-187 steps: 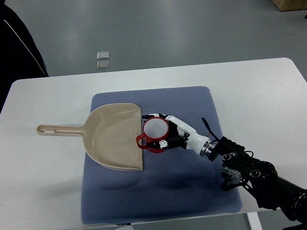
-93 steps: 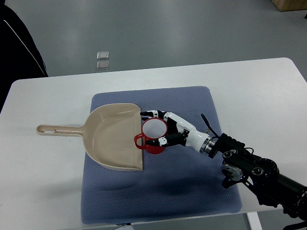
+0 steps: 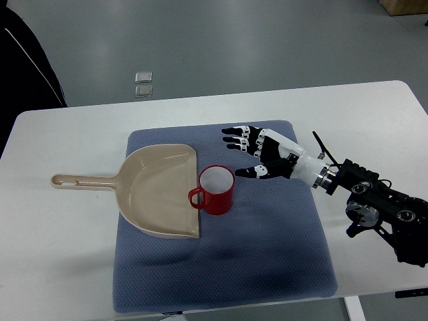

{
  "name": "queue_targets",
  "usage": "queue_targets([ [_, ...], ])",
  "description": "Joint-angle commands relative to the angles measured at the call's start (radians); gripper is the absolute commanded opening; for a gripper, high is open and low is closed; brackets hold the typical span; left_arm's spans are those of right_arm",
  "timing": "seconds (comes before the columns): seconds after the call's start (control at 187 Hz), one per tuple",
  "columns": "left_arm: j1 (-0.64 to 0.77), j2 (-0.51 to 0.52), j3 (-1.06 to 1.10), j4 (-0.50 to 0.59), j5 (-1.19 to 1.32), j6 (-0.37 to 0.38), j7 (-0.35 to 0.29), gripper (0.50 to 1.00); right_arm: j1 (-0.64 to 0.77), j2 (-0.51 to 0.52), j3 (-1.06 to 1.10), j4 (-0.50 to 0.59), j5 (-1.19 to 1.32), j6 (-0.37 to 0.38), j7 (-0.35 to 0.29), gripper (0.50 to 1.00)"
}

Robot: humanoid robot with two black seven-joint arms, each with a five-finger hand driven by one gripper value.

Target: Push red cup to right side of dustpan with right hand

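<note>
Now the red cup stands upright on the blue mat, just beside the right edge of the dustpan, its open mouth showing a pale inside. Its handle points left and reaches the dustpan's straight open edge; whether the two touch cannot be told. The dustpan is beige and lies flat on the left part of the mat, with its long handle running off the mat to the left over the white worktop.

The right hand hovers to the upper right of the cup, apart from it, with a strip of bare mat between them. Its fingers are spread and stretched out toward the left, the thumb held lower and pointing at the cup's side, and they hold nothing. The arm runs from the wrist down to the picture's right edge, black and jointed, passing over the mat's right border and the worktop.

Beyond the far edge of the worktop, two small clear squares lie on the grey floor. At the upper left corner a dark sleeve of a person shows
</note>
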State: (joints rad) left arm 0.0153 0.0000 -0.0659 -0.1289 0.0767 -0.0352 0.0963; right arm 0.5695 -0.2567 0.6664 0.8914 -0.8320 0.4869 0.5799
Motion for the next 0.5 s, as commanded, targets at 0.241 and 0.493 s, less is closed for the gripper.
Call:
queue_targets([
  [0.241,0.000,0.000,0.000,0.000,0.000,0.000,0.000,1.000,0.078,-0.104,0.087,-0.039,0.103,0.007,-0.212,0.932],
  [0.493,0.000,0.000,0.000,0.000,0.000,0.000,-0.001,1.000,0.142,-0.105,0.174,-0.144,0.376,0.004,-0.508,0.934],
])
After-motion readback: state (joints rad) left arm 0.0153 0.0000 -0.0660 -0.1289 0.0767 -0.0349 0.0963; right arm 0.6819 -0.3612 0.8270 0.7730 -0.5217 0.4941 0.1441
